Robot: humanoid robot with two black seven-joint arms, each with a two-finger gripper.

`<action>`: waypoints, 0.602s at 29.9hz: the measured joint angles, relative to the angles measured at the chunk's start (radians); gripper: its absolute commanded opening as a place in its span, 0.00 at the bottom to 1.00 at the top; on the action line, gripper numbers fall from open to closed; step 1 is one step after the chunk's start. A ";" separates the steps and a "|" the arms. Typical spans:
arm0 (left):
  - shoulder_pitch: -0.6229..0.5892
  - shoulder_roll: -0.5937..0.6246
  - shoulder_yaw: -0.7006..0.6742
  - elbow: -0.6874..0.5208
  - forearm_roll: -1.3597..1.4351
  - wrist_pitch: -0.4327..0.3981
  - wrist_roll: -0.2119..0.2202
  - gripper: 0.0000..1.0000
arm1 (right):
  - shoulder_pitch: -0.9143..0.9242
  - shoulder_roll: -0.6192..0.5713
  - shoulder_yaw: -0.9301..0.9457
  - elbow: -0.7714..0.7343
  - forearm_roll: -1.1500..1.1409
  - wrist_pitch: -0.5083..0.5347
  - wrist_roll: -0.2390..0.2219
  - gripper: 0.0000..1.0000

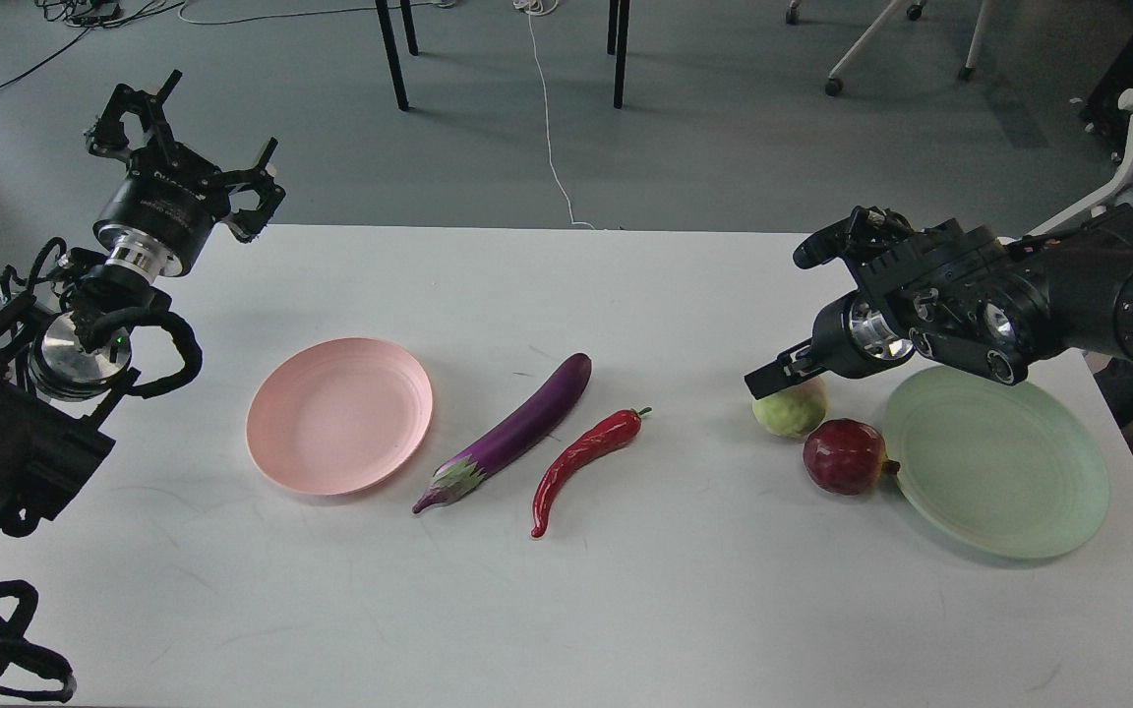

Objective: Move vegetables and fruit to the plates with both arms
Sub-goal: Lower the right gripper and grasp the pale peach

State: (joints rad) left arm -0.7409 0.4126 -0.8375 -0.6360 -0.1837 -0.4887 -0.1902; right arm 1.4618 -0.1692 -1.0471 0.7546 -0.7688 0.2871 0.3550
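The yellow-green fruit [789,410] lies on the white table [566,610], with the dark red fruit [844,456] just right of it against the pale green plate [999,460]. My right gripper [781,371] reaches down onto the top of the yellow-green fruit. Its dark fingers hide their spread. The purple eggplant [519,431] and the red chili [583,464] lie at mid-table, right of the empty pale pink plate [339,414]. My left gripper [195,138] hangs open and empty over the table's far left corner.
The table's far edge runs well behind my right gripper. Beyond it on the grey floor are black table legs [391,54], a white cable [549,118] and a chair base [906,44]. My left arm's cables [149,344] hang near the pink plate.
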 measured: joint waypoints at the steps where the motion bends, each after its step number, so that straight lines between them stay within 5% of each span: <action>1: 0.000 0.000 0.000 0.001 0.000 0.000 0.000 0.99 | -0.004 0.000 0.000 0.000 0.000 -0.013 0.001 0.92; 18: 0.000 0.003 0.000 0.002 0.001 0.000 -0.002 0.99 | -0.010 -0.021 -0.002 0.036 0.013 -0.034 0.003 0.93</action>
State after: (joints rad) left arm -0.7407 0.4161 -0.8375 -0.6336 -0.1825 -0.4887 -0.1917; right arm 1.4516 -0.1906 -1.0496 0.7910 -0.7558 0.2527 0.3576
